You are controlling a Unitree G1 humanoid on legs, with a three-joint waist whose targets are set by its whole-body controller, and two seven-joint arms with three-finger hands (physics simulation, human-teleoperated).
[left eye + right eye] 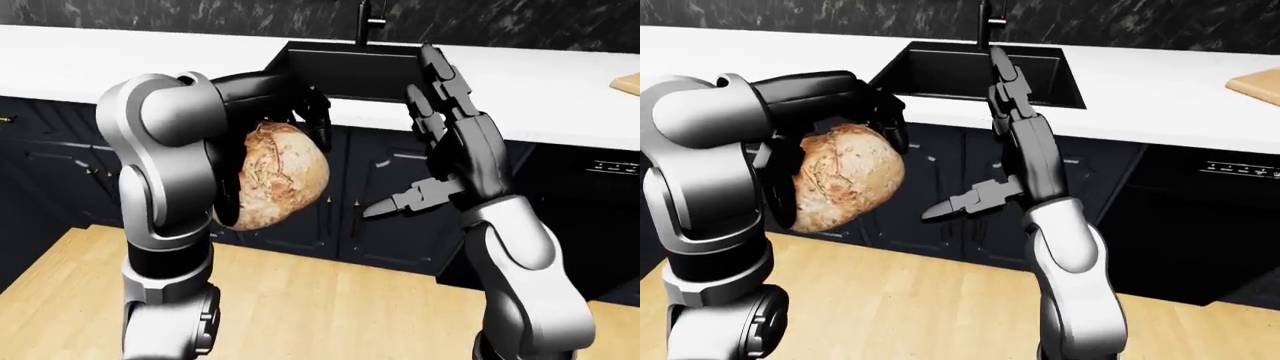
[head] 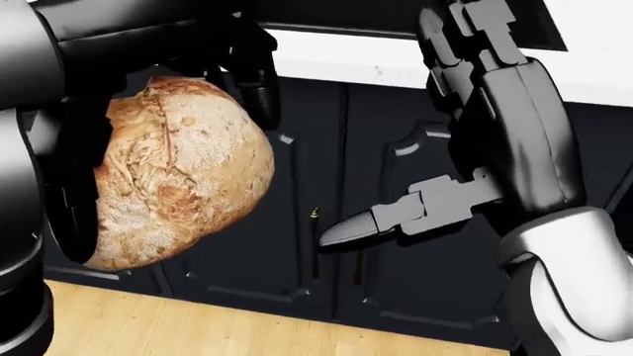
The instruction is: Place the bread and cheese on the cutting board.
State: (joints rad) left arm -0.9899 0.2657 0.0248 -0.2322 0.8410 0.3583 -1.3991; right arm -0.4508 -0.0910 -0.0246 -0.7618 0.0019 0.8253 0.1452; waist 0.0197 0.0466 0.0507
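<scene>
A round crusty loaf of bread (image 2: 173,174) hangs in my left hand (image 1: 290,127), whose black fingers curl over its top and left side; it is held up at chest height over the floor. My right hand (image 1: 435,142) is raised beside it, open, fingers straight up and thumb (image 2: 391,215) pointing left toward the loaf, holding nothing. A corner of the light wooden cutting board (image 1: 1258,82) shows on the white counter at the right edge of the right-eye view. No cheese shows in any view.
A white counter (image 1: 120,60) runs across the top with a black sink (image 1: 980,71) and tap set in it. Dark cabinet doors (image 2: 386,170) stand below, a black appliance front (image 1: 1210,225) at the right. Light wooden floor (image 1: 330,307) lies underneath.
</scene>
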